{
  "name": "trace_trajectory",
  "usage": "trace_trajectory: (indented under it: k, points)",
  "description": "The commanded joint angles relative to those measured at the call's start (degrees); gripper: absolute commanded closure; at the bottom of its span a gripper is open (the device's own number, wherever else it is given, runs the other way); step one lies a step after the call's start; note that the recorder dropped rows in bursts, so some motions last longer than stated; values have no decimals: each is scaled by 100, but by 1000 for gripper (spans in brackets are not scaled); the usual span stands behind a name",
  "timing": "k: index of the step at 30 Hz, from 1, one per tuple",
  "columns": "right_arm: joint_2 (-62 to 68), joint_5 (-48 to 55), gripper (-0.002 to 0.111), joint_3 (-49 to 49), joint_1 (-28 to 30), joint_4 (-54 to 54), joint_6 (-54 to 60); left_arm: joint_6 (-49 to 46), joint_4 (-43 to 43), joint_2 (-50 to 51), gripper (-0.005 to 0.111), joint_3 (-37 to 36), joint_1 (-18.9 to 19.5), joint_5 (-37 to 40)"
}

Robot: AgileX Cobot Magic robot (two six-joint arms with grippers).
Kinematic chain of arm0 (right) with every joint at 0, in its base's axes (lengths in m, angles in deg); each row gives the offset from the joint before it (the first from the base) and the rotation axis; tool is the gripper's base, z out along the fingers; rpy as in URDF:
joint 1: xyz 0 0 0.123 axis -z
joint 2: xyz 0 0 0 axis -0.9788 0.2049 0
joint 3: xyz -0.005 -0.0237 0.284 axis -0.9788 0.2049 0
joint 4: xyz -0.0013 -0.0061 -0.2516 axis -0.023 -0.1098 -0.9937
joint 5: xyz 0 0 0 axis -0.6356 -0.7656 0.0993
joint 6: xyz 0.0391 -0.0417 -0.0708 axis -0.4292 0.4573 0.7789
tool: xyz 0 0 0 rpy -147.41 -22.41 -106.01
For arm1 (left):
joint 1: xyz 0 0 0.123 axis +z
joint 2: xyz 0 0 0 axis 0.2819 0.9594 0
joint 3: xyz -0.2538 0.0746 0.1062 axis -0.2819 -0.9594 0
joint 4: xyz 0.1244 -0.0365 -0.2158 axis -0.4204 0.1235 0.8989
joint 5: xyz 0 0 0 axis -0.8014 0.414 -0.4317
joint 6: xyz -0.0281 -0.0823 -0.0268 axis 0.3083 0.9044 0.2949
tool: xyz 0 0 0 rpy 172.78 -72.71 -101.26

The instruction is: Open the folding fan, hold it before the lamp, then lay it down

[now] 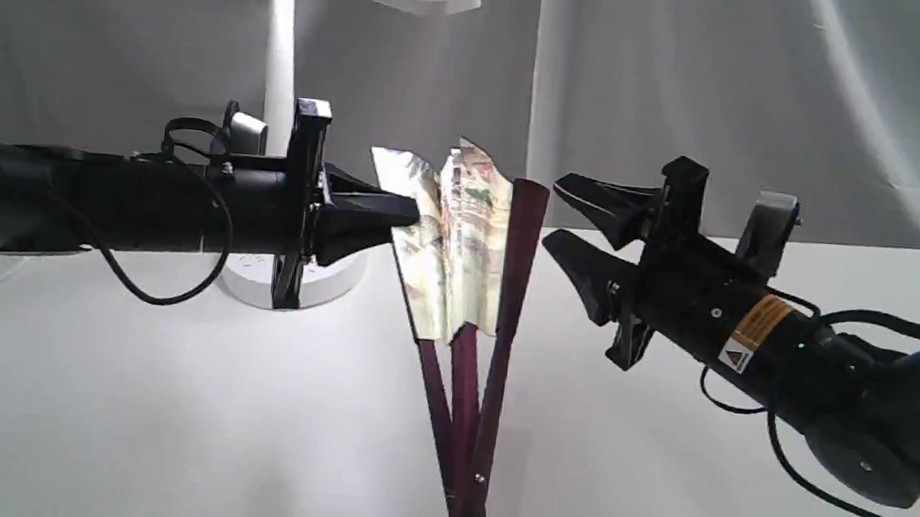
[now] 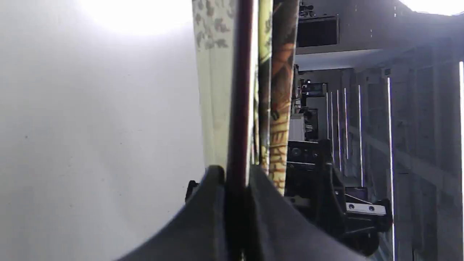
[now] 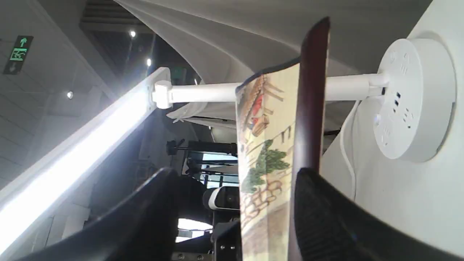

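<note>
Folding fan (image 1: 462,234): upright at the centre of the exterior view. Its pivot is down at 6 o'clock near the table (image 1: 122,412); whether it touches the table you cannot tell. Ribs splay upward in a narrow V. The leaf is only partly spread, the pleats bunched and crumpled between the two maroon guards.

Left gripper (image 1: 407,214): comes in from the fan's 9 o'clock, clamped on the near edge of the leaf. Its wrist view shows a dark rib pinched between the two fingers (image 2: 203,217), with the painted paper (image 2: 214,90) running away from them.

Right gripper (image 1: 554,210): sits at the fan's 3 o'clock, just beside the far guard, jaws part open and gripping nothing. In its own view (image 3: 237,174) the guard and a strip of painted leaf (image 3: 264,145) stand inside the gap, close to one finger. You cannot tell whether they touch.

Lamp (image 1: 280,68): behind the fan at its 11 o'clock, head lit. Your left arm crosses in front of the lower stem and round base, hiding much of them. The right wrist view shows the stem (image 3: 195,92) passing behind the leaf and a white cord (image 3: 346,152) leaving the base.

Around: a black cable (image 1: 175,283) loops below the left arm. A pale curtain (image 1: 692,79) closes off the back.
</note>
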Motion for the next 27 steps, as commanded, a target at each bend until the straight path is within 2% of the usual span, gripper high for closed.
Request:
trace_trajectory:
  k: [1,19,27]
  points:
    - [9,-48,59,-29,-26,-90,-9,14,108,47,107,6,10,65]
    - [252,-48,59,-29,-82,-41,233,18,108,97,107,6,150,395]
    - [252,62,59,-29,-257,-64,306,18,108,97,107,6,5,201]
